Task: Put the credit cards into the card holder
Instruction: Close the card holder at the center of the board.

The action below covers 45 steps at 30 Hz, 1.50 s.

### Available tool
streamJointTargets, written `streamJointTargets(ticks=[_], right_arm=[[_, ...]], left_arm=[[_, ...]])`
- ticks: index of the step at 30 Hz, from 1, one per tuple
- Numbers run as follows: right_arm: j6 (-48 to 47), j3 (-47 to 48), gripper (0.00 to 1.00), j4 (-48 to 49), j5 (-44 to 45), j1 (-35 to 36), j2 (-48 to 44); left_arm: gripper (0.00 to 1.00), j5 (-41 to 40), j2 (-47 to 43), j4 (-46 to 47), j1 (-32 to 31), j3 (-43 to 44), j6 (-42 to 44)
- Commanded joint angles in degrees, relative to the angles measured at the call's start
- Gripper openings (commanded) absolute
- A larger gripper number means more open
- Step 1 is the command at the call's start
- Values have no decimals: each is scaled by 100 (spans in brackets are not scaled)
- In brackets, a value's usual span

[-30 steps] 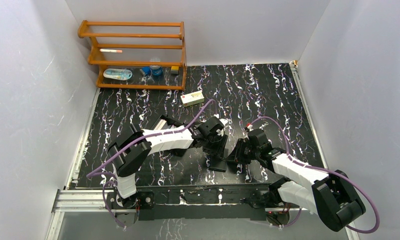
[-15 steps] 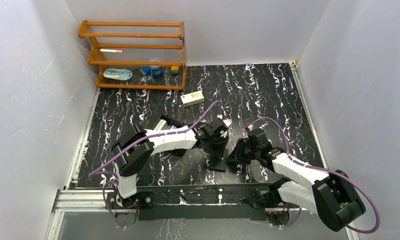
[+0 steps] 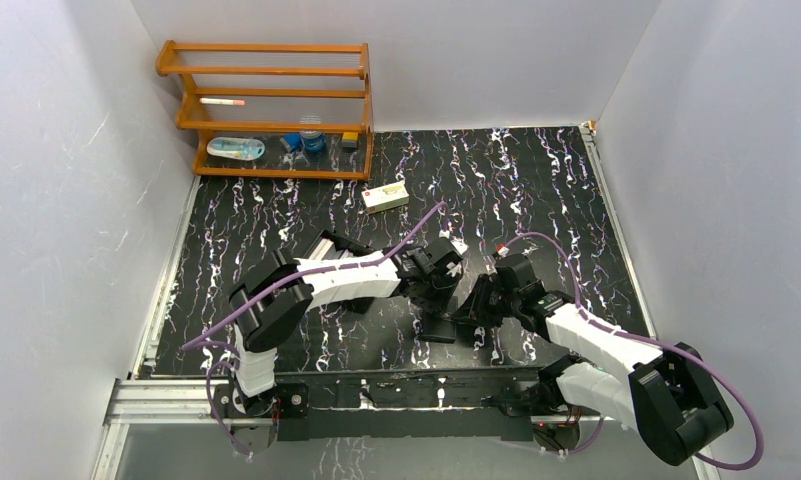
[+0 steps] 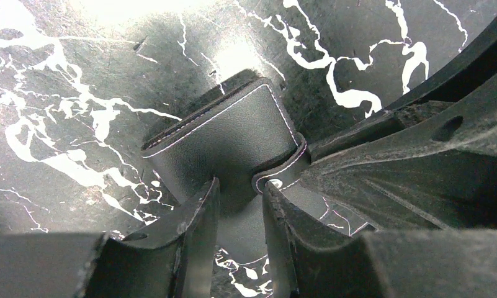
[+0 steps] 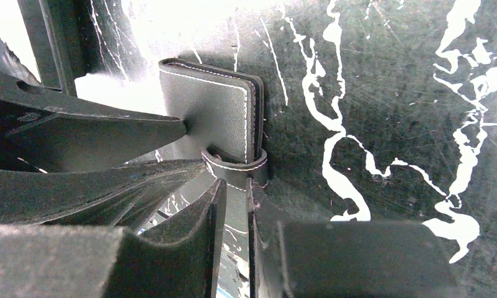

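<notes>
While both robot arms are reaching inward over the black, white-veined tabletop [image 3: 536, 180], their grippers are meeting near its front centre. They are meeting around a small, flat, black leather card holder [image 4: 221, 133] with white stitching. The card holder is sitting closed, its two covers pressed together. A short stitched strap tab [image 5: 241, 166] is wrapping round one edge.

The left gripper [image 4: 238, 186] is coming at the holder from one side with its fingers only narrowly apart. Their tips are lying over the holder's outer cover, just beside the tab. Whether they are actually pinching the leather cannot be told.

The right gripper [image 5: 235, 183] is approaching from the opposite side. Its fingers are almost together and are lying over the holder's grey-black leather just below the tab. The tips of the two grippers are nearly touching each other.

Well behind them, a thick cream oblong carton [image 3: 386, 196] is lying on the table. An orange wooden rack [image 3: 266, 125] holding small items is standing in the far left corner.
</notes>
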Motion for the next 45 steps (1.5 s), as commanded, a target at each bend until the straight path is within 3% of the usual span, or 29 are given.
streamJointTargets(ticks=[1, 14, 24, 45], right_arm=[[75, 287, 25, -49, 158, 18, 85], [362, 470, 20, -203, 235, 22, 491], [640, 615, 19, -820, 303, 33, -280], [876, 668, 21, -113, 610, 295, 365]], left_arm=[[30, -290, 366, -206, -66, 57, 82], [29, -262, 546, -306, -69, 232, 71], [30, -313, 564, -378, -69, 258, 44], [30, -349, 570, -422, -69, 318, -14]])
